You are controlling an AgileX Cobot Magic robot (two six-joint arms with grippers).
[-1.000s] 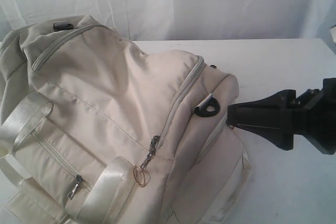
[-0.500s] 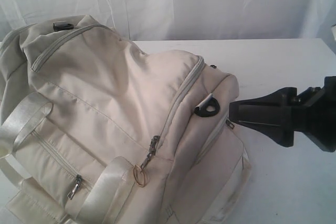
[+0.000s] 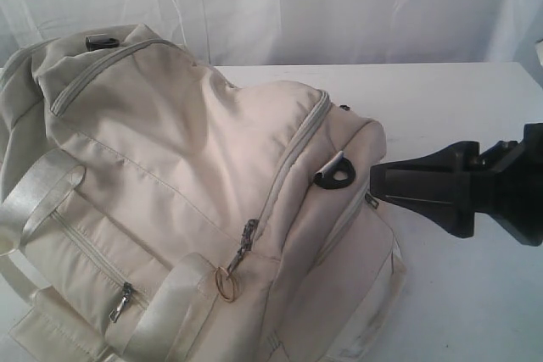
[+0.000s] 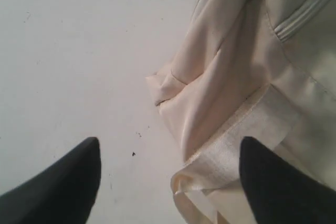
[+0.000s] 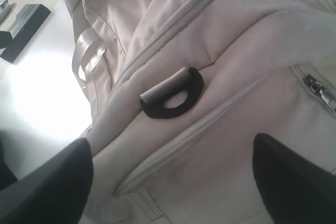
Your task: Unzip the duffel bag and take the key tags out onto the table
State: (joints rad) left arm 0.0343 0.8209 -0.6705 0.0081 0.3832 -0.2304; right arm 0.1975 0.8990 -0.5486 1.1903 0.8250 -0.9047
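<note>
left tool (image 4: 169,148): released, fingers wide; the gap sits over the bench (image 4: 63,51), a bag (image 4: 220,93) corner and a strap (image 4: 236,150)
right tool (image 5: 170,142): released, nothing held; tips at the bag's end, contact unclear
bag: on the bench, dead ahead of the right tool
D-ring (image 5: 170,95): black, on the bag just ahead of the right tool
zip (image 3: 293,157): shut; ring pull (image 3: 226,284) well away from the right tool
</note>
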